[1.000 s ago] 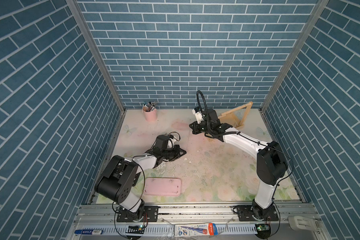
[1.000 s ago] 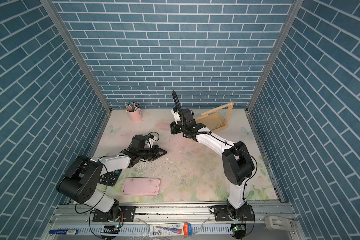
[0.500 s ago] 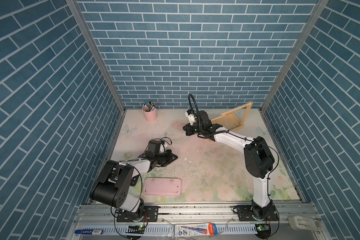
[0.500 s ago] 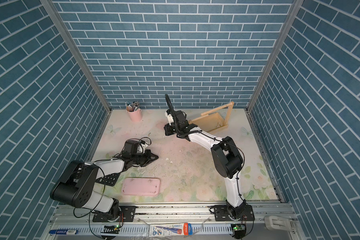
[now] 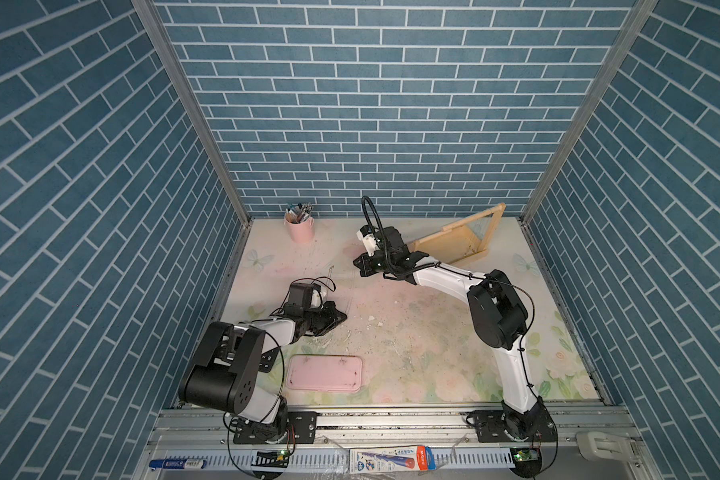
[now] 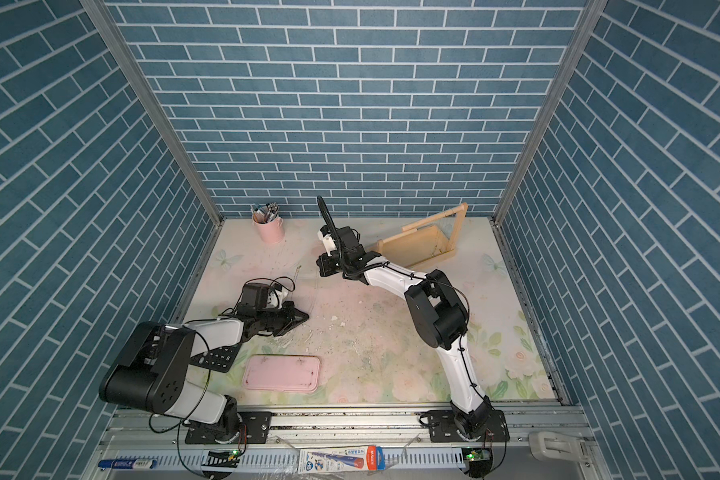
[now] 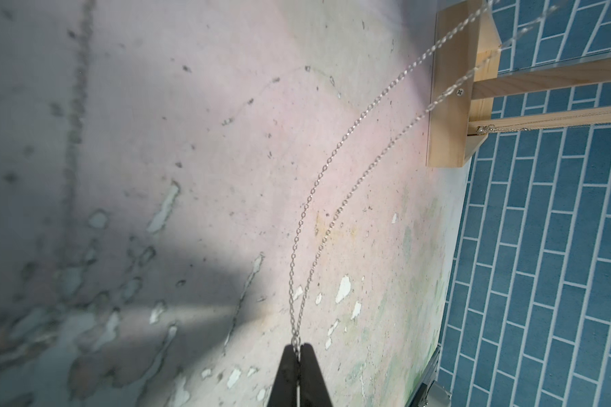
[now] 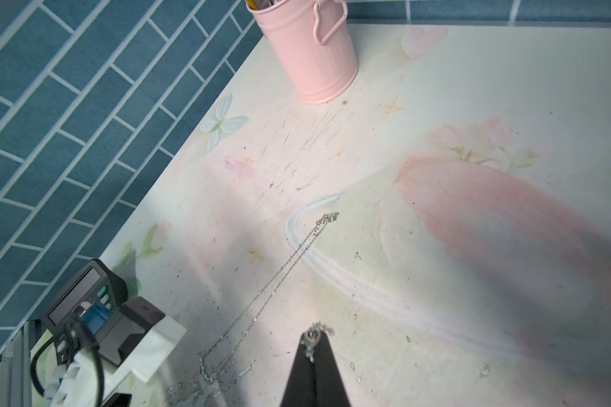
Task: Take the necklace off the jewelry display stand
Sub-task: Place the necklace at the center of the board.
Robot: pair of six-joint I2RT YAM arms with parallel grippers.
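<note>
The jewelry display stand (image 5: 449, 245) (image 6: 416, 245), a pale wooden frame, sits at the back right. A corner of it shows in the left wrist view (image 7: 448, 105). The necklace (image 7: 293, 315) is a thin silver chain. It runs doubled through the air from my left gripper (image 7: 298, 347) up past the stand's corner. My left gripper (image 5: 345, 318) (image 6: 307, 316) is shut on the chain, low over the table's middle left. My right gripper (image 5: 357, 266) (image 8: 313, 340) hovers left of the stand, shut on the necklace's clasp (image 8: 314, 331).
Another thin chain (image 8: 272, 282) lies loose on the table. One more chain (image 7: 508, 127) runs along the stand's bar. A pink cup (image 5: 300, 228) of pens stands at the back left. A flat pink tray (image 5: 324, 372) and a calculator (image 6: 217, 357) lie near the front.
Both grippers have moved left and toward the front, away from the stand, each still shut on the chain. The right arm has folded in closer.
</note>
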